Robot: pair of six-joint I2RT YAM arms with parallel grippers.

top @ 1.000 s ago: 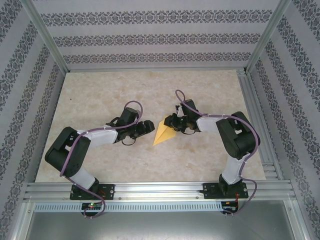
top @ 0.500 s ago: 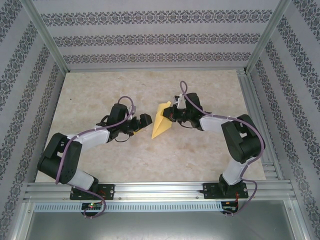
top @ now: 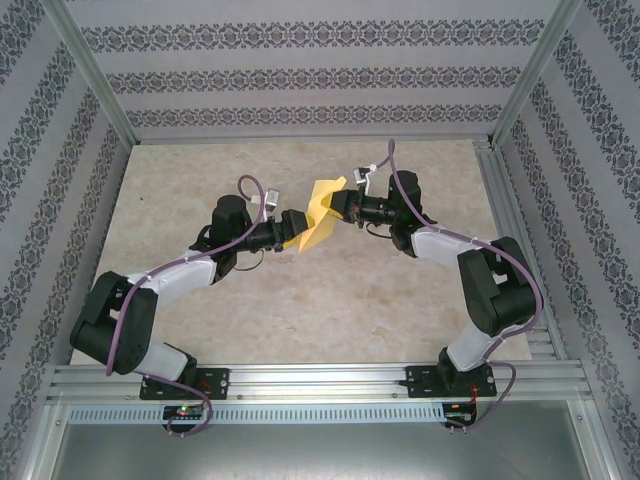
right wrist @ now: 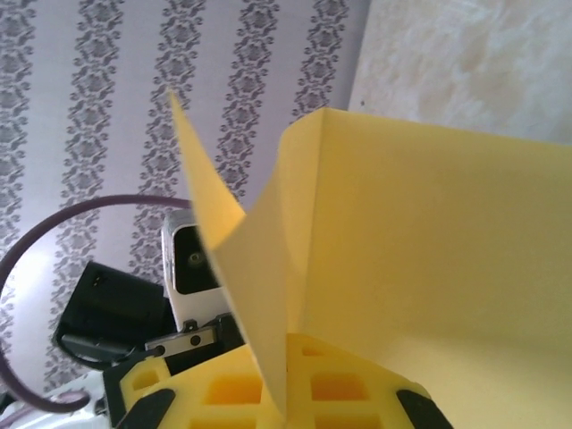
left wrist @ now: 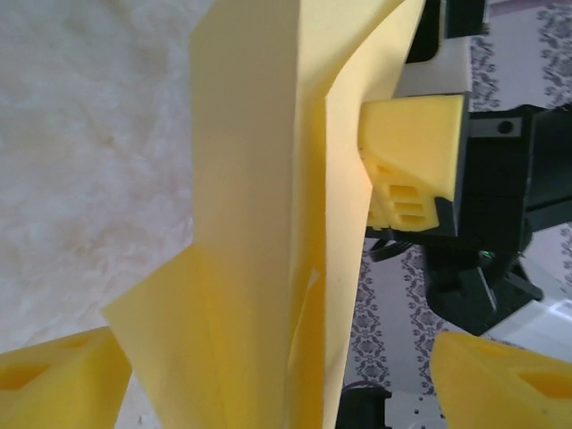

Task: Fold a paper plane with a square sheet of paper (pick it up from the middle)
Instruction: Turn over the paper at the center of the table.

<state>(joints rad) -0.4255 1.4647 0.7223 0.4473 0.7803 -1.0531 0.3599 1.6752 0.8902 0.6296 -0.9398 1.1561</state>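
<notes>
**Right claw pinching the yellow paper, left claw gaping around its tip**

The right gripper (top: 340, 207) is pressing its jaws together on the upper edge of the paper plane (top: 320, 215). In its own wrist view, the sheet (right wrist: 429, 268) is rising straight out from between the two yellow fingers (right wrist: 331, 389). One flap is fanning off to the left and a broad panel is spreading to the right. From the other side, a yellow pad (left wrist: 416, 161) of that same gripper is sitting flat against the paper's right face (left wrist: 259, 223).

The left gripper (top: 297, 222) is standing with its jaws spread wide. Its yellow fingers (left wrist: 54, 380) are showing in the two bottom corners of its wrist view, with the folded paper running up between them. I cannot tell whether the lower left flap is brushing the near finger.

The paper is creased lengthwise into several layers and is pointing down toward the left gripper, its wide end up by the right one. It is hanging between the two claws over the middle of the table (top: 200, 180). It seems to be lifted clear of the surface, though from overhead that is hard to judge.

Both arms are reaching inward from the near edge, the left arm (top: 180, 270) from the left and the right arm (top: 480, 270) from the right, and their wrists are nearly meeting at the paper. Patterned walls (top: 300, 80) are closing in the table behind.
</notes>
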